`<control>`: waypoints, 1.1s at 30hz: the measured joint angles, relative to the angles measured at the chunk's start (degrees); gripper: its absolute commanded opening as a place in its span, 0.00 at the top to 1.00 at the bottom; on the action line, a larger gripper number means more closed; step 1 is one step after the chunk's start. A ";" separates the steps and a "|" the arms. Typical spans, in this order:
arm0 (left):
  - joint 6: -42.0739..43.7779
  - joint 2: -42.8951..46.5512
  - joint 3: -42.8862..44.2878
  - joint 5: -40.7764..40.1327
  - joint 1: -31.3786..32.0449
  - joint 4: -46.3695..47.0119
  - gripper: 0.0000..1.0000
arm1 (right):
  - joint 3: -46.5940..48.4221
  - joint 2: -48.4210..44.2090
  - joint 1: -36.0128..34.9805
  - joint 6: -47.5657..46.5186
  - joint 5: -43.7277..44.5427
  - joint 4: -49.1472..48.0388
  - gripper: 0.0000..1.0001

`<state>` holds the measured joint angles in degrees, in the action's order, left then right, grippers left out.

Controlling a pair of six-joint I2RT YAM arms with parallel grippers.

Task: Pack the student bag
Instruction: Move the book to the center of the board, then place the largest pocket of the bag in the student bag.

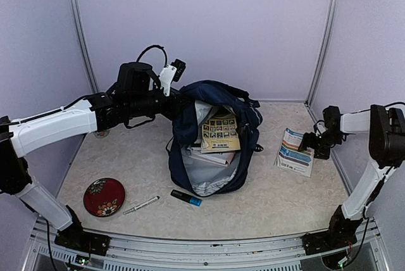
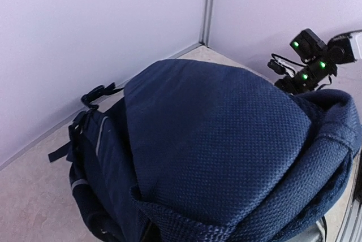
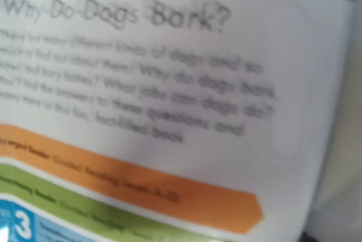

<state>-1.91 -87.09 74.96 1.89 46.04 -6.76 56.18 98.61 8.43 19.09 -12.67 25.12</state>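
Lying nearest: 1 round red dish (image 1: 104,196), 1 white pen (image 1: 141,205), 1 black-and-blue marker (image 1: 186,198). Mid-table, 1 navy-blue fabric backpack (image 1: 190,125) gapes, 1 yellow book (image 1: 220,133) inside, left gripper (image 1: 176,105) pinching its far rim. Right gripper (image 1: 314,145) at 1 white booklet (image 1: 292,154), spread I cannot tell. Beige speckled table (image 1: 266,201), lilac walls (image 1: 209,24).

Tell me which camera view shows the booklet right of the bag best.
Top external: most of the booklet shows, lying flat on the table right of the student bag. Right wrist shows only part of its cover, close and blurred, though "Why Do Dogs Bark?" reads. Left wrist shows none of it, only the bag and the right arm.
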 measured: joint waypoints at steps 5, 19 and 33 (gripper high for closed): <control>-3.54 3.52 -4.24 1.46 -8.94 2.08 0.91 | 5.79 5.03 -8.41 -2.19 2.36 0.74 0.21; -0.13 12.79 -8.63 2.34 -4.70 -0.17 0.01 | 2.03 3.69 -30.34 1.86 15.39 -0.81 0.44; 7.10 19.17 -4.90 -0.31 6.54 -7.61 0.04 | 32.09 10.60 -21.70 -7.02 5.73 12.50 0.12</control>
<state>5.19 -67.92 70.06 1.58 52.58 -14.37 88.27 109.21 -13.28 12.08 -6.94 37.63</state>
